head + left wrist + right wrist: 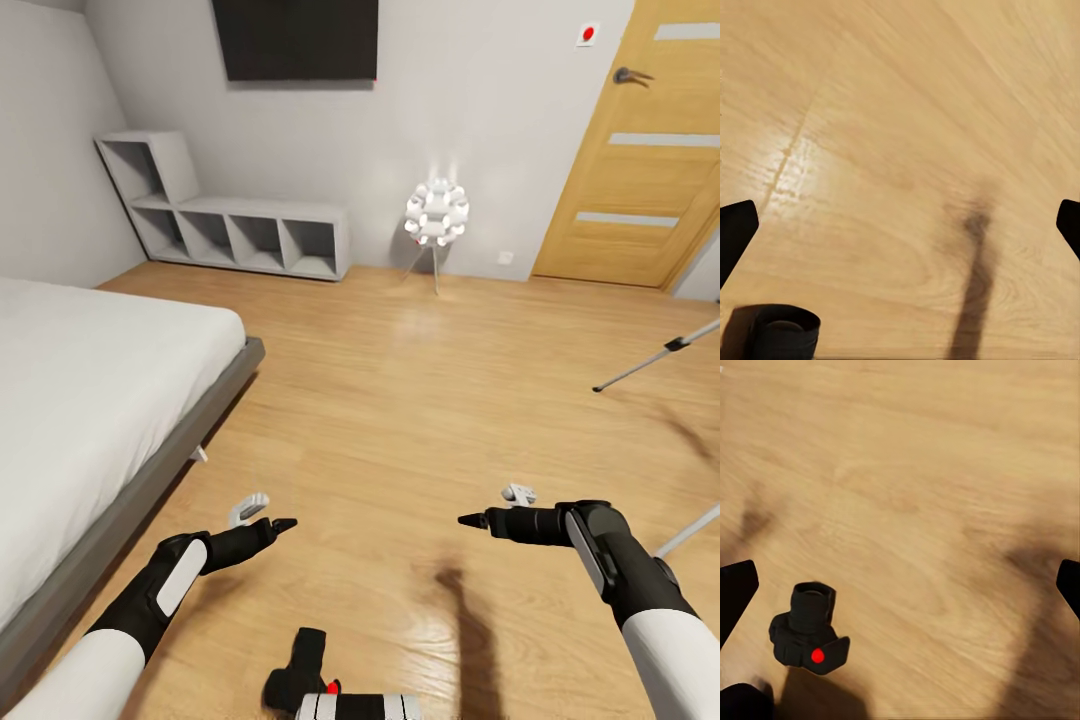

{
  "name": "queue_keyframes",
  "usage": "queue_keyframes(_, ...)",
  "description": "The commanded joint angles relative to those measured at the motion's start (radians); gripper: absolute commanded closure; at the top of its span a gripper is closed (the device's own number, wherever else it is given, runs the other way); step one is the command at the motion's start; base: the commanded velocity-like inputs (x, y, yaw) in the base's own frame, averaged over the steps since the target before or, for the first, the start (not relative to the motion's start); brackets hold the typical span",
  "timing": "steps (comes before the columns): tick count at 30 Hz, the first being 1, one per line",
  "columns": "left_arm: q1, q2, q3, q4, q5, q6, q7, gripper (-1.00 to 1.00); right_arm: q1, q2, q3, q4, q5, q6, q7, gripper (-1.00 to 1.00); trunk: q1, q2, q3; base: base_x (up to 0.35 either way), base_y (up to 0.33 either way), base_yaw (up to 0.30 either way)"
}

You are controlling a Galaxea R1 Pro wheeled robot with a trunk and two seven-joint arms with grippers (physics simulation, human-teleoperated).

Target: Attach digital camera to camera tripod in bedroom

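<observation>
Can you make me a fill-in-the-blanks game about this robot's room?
1. The digital camera lies on the wooden ____.
2. The button on top of it is ____.
3. The bed is on the robot's ____ side.
4. Both the left gripper and the right gripper hold ____.

Missing words: floor, red, left, nothing

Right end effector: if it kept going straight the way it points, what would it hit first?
Probably the bare wood floor. The open right end effector faces planks; the digital camera lies off toward one finger, seemingly outside its line, though depth is unclear.
</observation>
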Motion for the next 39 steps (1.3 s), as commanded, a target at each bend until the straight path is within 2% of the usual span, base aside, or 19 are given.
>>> queue_keyframes(1,0.0,0.001,-0.002,-0.001,0.004,0.003,0.0,-1.0,-0.001,0.0,-0.002,-0.001,-0.002,0.007,0.002,-1.0,0.0,-0.001,-0.005,0.0,0.0,0.0)
queue_keyframes(17,0.0,0.001,-0.004,0.0,0.002,0.001,0.01,-1.0,-0.001,0.002,0.001,0.002,-0.002,0.006,0.001,-1.0,0.007,-0.004,-0.067,0.0,0.0,0.0)
queue_keyframes(27,0.0,-0.003,-0.004,-0.002,-0.034,0.0,0.041,-1.0,0.0,0.004,0.001,0.003,-0.002,0.007,0.0,-1.0,0.012,-0.007,-0.105,0.0,0.0,0.0)
queue_keyframes(39,0.0,-0.004,-0.005,-0.007,-0.037,0.0,0.056,-1.0,0.0,0.004,0.003,0.015,-0.001,-0.001,-0.002,-1.0,0.012,-0.007,-0.105,0.0,0.0,0.0)
